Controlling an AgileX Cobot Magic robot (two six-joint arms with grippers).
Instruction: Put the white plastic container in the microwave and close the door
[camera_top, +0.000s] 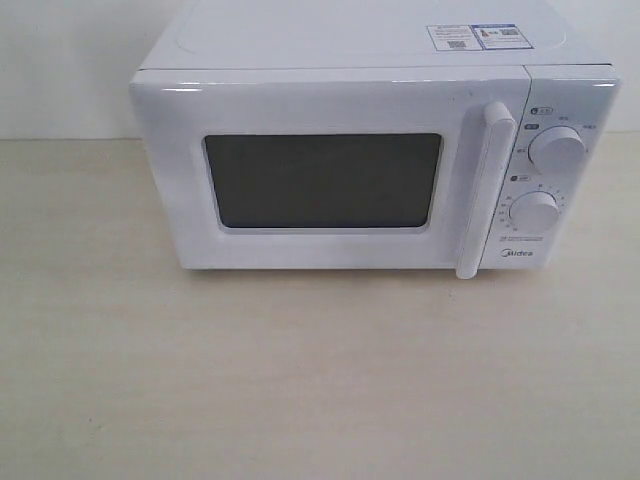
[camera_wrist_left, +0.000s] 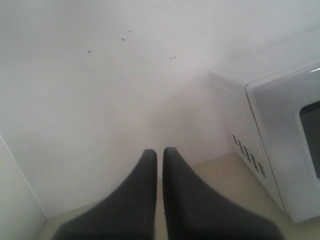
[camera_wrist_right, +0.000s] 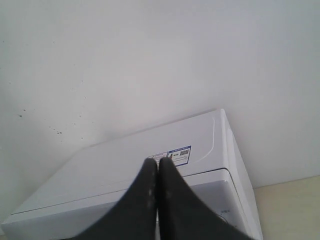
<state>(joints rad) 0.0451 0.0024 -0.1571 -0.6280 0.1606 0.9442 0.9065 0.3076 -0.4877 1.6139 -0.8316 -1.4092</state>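
The white microwave (camera_top: 360, 95) stands at the back of the table with its door (camera_top: 330, 180) shut; the long handle (camera_top: 483, 190) is upright beside the dark window. The white plastic container is out of view. Neither gripper shows in the exterior view. In the left wrist view my left gripper (camera_wrist_left: 160, 152) is shut on nothing, off the microwave's (camera_wrist_left: 280, 145) vented side and aimed at the wall. In the right wrist view my right gripper (camera_wrist_right: 158, 162) is shut and empty, held back in front of the microwave and pointing toward its top.
A beige wooden table (camera_top: 300, 380) stretches in front of the microwave. A white wall (camera_top: 60, 60) lies close behind it. Two round dials (camera_top: 558, 150) sit on the right panel.
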